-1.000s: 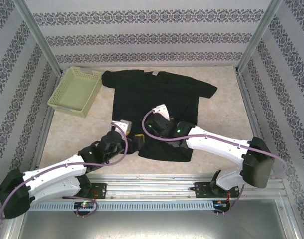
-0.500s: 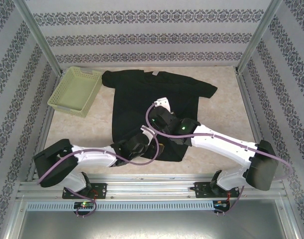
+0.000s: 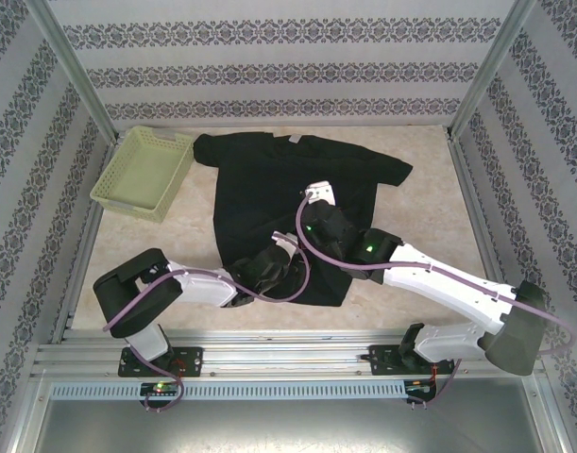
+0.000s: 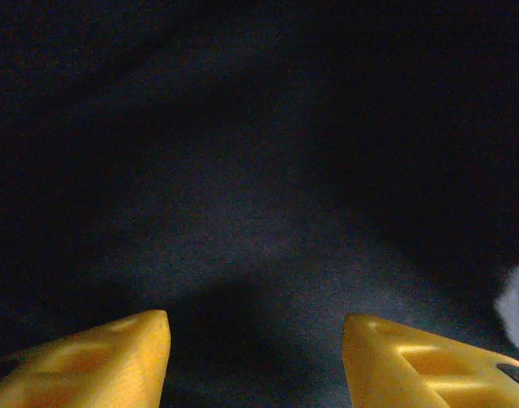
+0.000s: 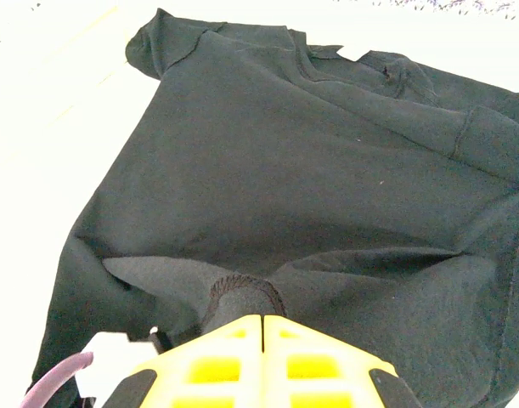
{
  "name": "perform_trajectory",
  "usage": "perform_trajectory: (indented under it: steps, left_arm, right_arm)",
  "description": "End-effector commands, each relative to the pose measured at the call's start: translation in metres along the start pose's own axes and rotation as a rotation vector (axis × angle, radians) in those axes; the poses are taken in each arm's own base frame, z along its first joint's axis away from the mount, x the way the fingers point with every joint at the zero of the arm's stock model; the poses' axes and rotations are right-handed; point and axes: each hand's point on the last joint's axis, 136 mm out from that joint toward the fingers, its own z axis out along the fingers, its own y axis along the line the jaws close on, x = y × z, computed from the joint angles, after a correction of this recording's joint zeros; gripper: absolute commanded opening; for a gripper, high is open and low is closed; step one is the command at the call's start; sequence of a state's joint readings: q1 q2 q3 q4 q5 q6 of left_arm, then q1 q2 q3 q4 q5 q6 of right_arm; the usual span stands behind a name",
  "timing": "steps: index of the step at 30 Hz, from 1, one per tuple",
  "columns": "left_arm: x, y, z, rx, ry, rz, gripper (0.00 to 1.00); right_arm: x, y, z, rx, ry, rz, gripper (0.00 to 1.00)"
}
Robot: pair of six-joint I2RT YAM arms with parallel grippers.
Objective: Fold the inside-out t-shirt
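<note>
The black t-shirt [image 3: 269, 175] lies spread on the table with its white tag [image 3: 293, 140] at the far collar. My right gripper [image 3: 313, 209] hovers over the shirt's lower middle. In the right wrist view this gripper [image 5: 263, 319] is shut on a pinched bunch of the shirt's fabric [image 5: 242, 297], which it lifts into a ridge, and the tag [image 5: 350, 53] lies far ahead. My left gripper [image 3: 280, 257] is low at the shirt's near hem, just below the right one. Its yellow fingers [image 4: 115, 357] stand open [image 4: 255, 327] close against dark cloth [image 4: 242, 170].
A pale yellow-green lattice basket [image 3: 142, 172] sits at the far left, beside the shirt's left sleeve. Patterned walls and metal posts close in the table on three sides. Bare tabletop [image 3: 156, 245] lies left of the shirt and to its right [image 3: 420, 226].
The left arm has swung its gripper rightward to the shirt's near hem, under the right gripper. The right gripper has risen, still holding fabric.
</note>
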State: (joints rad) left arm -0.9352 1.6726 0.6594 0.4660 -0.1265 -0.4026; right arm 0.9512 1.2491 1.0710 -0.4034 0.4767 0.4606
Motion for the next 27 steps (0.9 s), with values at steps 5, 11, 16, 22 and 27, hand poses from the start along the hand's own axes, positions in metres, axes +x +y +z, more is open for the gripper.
perform_trajectory:
  steps: [5, 11, 16, 22, 27]
  left_arm:
    - [-0.021, -0.004, 0.004, -0.017, -0.057, 0.056, 0.54]
    - [-0.017, -0.043, -0.018, 0.099, -0.112, 0.170, 0.55]
    - [-0.015, -0.046, -0.007, 0.080, -0.082, 0.182, 0.52]
    - [-0.026, -0.018, -0.001, 0.043, -0.101, 0.095, 0.47]
    - [-0.033, -0.015, -0.026, 0.005, -0.175, 0.110, 0.47]
  right_arm:
    - [-0.020, 0.005, -0.007, -0.043, -0.046, 0.005, 0.00]
    - [-0.030, -0.010, 0.004, -0.026, -0.006, 0.085, 0.00]
    - [-0.033, -0.001, 0.002, -0.074, -0.001, 0.072, 0.00]
    - [-0.030, -0.007, -0.005, -0.063, -0.019, 0.069, 0.00]
    - [-0.023, -0.014, 0.001, -0.023, 0.003, 0.061, 0.00]
